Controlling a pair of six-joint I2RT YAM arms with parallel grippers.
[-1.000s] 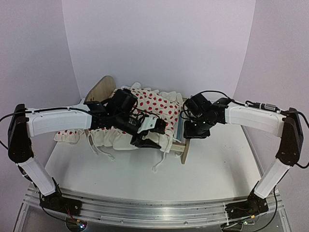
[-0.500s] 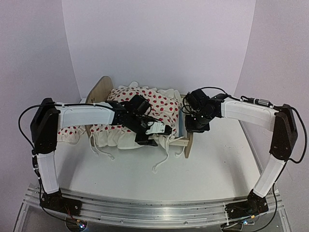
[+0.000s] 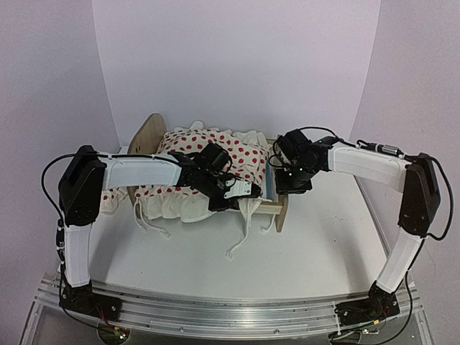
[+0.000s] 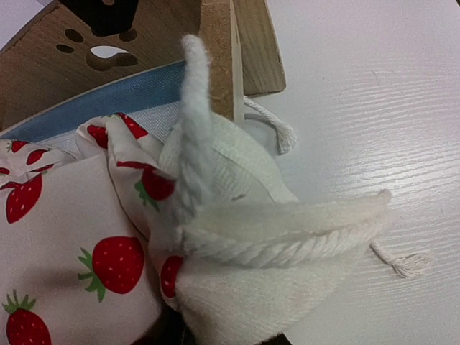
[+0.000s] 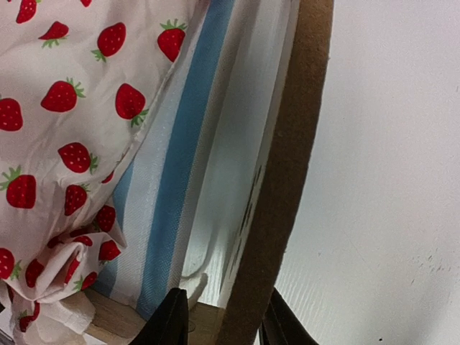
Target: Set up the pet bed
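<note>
The pet bed stands across the middle of the table, with its rounded headboard at the left and its low footboard at the right. A strawberry-print blanket with a white ruffled hem lies heaped over it. My left gripper is shut on the bunched white hem and cord near the bed's foot, and the cloth hides its fingers. The right gripper straddles the footboard's edge, with a small gap at its left finger. The blue-and-white striped mattress shows beside the blanket.
White drawstring cords trail from the hem onto the white table in front of the bed. More red-dotted cloth hangs out below the left arm. A paw-print cutout marks the footboard. Purple walls stand close behind and at both sides.
My left gripper has reached right towards the bed's foot and closed on the blanket's white hem. The right gripper has shifted slightly back together with the footboard.
</note>
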